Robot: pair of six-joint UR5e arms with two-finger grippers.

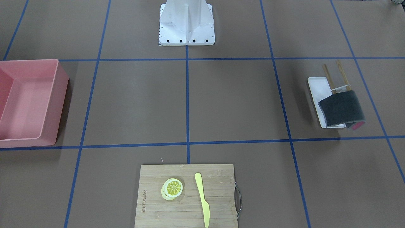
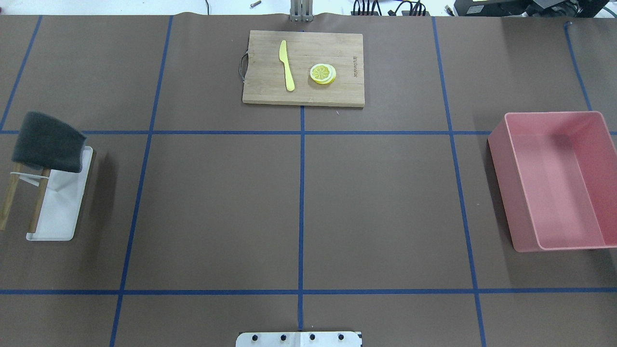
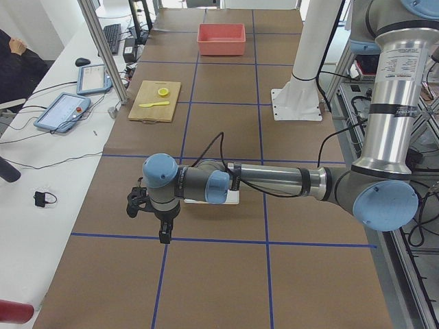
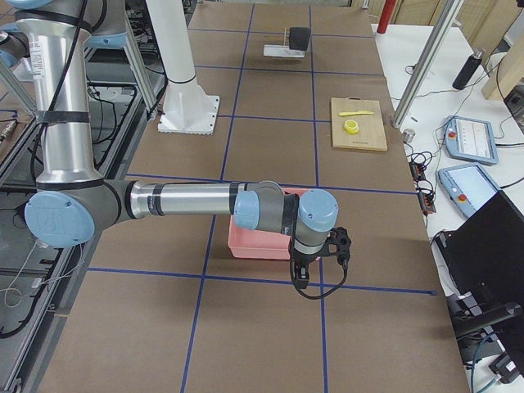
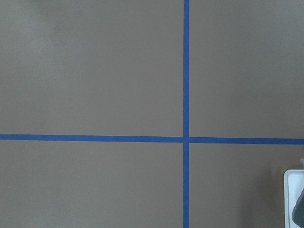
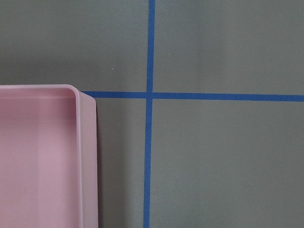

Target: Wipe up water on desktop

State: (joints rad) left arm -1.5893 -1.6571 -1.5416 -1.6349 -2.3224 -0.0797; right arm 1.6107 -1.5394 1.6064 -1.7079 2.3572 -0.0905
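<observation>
Bright, even overhead light casts soft shadows from the pink bin [image 2: 511,193] and white tray [image 2: 58,212] onto the desktop [image 2: 217,207]; all views are sharp.

One table [image 2: 217,207] carries one pink bin [image 2: 554,193], one wooden cutting board [image 2: 265,91], one yellow knife [image 2: 287,65], one white tray [image 2: 62,212] and one dark cloth [image 2: 48,142] on two wooden sticks [image 2: 8,202]. The lemon slices [image 2: 323,73] look like two, stacked. There are two robot arms [image 3: 274,181].

A pink bin [image 2: 511,193] is placed at the right. A bamboo cutting board [image 2: 270,91] is laid far centre; on it a yellow knife [image 2: 286,65] is laid left and stacked lemon slices [image 2: 322,73] are set right, apart. A white tray [image 2: 60,212] is placed far left.
</observation>
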